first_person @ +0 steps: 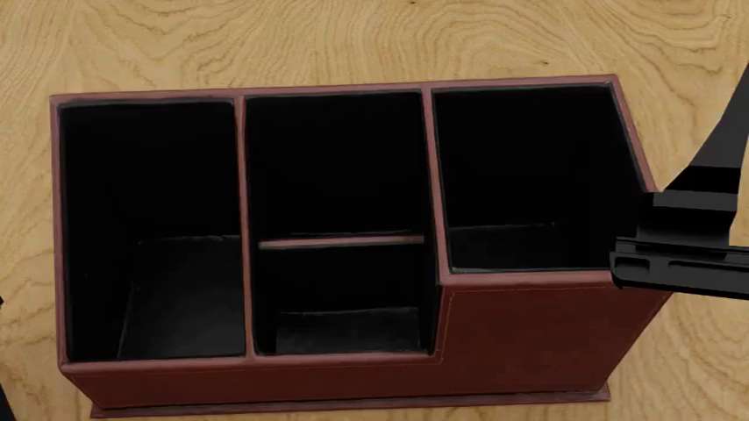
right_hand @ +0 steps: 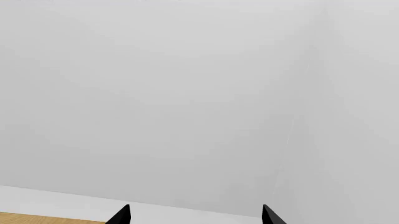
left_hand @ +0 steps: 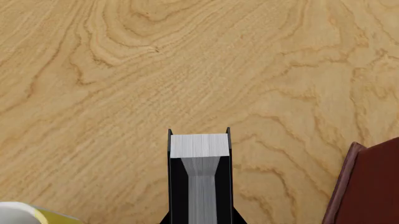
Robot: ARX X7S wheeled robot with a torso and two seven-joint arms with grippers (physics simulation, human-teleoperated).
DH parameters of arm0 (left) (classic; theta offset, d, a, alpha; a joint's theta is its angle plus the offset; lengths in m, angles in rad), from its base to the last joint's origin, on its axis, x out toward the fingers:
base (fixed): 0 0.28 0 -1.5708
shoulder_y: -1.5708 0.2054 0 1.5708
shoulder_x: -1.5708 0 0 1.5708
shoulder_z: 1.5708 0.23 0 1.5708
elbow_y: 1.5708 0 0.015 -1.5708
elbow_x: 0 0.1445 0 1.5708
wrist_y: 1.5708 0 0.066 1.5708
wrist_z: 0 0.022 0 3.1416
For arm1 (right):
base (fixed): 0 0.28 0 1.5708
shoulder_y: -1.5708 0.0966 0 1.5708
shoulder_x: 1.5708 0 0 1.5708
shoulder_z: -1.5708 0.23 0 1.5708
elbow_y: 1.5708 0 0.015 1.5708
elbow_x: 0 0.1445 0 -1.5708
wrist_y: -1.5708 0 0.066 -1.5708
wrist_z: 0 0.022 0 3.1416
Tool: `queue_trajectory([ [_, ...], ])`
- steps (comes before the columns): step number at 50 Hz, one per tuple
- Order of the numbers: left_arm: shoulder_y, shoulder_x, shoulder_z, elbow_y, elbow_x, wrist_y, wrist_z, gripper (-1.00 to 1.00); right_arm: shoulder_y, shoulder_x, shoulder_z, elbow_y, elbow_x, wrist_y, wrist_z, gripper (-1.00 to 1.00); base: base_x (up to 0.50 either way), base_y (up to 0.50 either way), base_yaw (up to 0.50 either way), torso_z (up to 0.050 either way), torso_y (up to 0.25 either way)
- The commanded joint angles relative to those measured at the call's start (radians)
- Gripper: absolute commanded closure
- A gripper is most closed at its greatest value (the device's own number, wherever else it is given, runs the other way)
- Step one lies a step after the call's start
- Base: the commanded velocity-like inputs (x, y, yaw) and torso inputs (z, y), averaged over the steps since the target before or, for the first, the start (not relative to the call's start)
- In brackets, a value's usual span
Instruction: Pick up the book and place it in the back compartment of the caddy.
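Apparently the carry step: the left gripper (left_hand: 199,219) is clamped on the book (left_hand: 199,145), held page edges outward above the table (left_hand: 187,60), with the caddy (first_person: 538,338) just beside. Next: lift it over the back compartment. Right gripper (right_hand: 194,215) fingertips stand apart, holding nothing.

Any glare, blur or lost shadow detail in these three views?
Head view: sharp, but the caddy cells are near-black, floors barely readable. Left wrist view: crisp wood grain and book pages, no glare. Right wrist view: flat, featureless pale wall, no shadows.
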Motion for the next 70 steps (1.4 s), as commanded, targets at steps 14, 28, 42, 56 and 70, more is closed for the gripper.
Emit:
queue_trajectory([
  [14, -0.048, -0.017, -0.024, 0.071, -0.085, -0.026, -0.083, 1.0, -0.026, 0.002, 0.002, 0.004, -0.014, -0.022, -0.002, -1.0, 0.0, 0.0, 0.0, 0.0, 0.0],
  [28, -0.089, -0.026, -0.03, 0.113, -0.145, -0.047, -0.132, 1.0, -0.03, 0.01, 0.008, 0.0, -0.006, -0.027, 0.004, -1.0, 0.0, 0.0, 0.0, 0.0, 0.0],
  [42, -0.158, -0.046, -0.025, 0.152, -0.187, -0.063, -0.163, 1.0, -0.043, 0.016, 0.016, -0.002, -0.006, -0.038, 0.005, -1.0, 0.0, 0.0, 0.0, 0.0, 0.001],
  [56, -0.227, -0.066, -0.016, 0.188, -0.237, -0.081, -0.199, 1.0, -0.059, 0.019, 0.023, -0.003, -0.009, -0.052, 0.007, -1.0, 0.0, 0.0, 0.0, 0.0, 0.001],
  [70, -0.292, -0.088, -0.002, 0.221, -0.25, -0.089, -0.208, 1.0, -0.081, 0.024, 0.033, -0.004, -0.014, -0.067, 0.006, -1.0, 0.0, 0.0, 0.0, 0.0, 0.001],
])
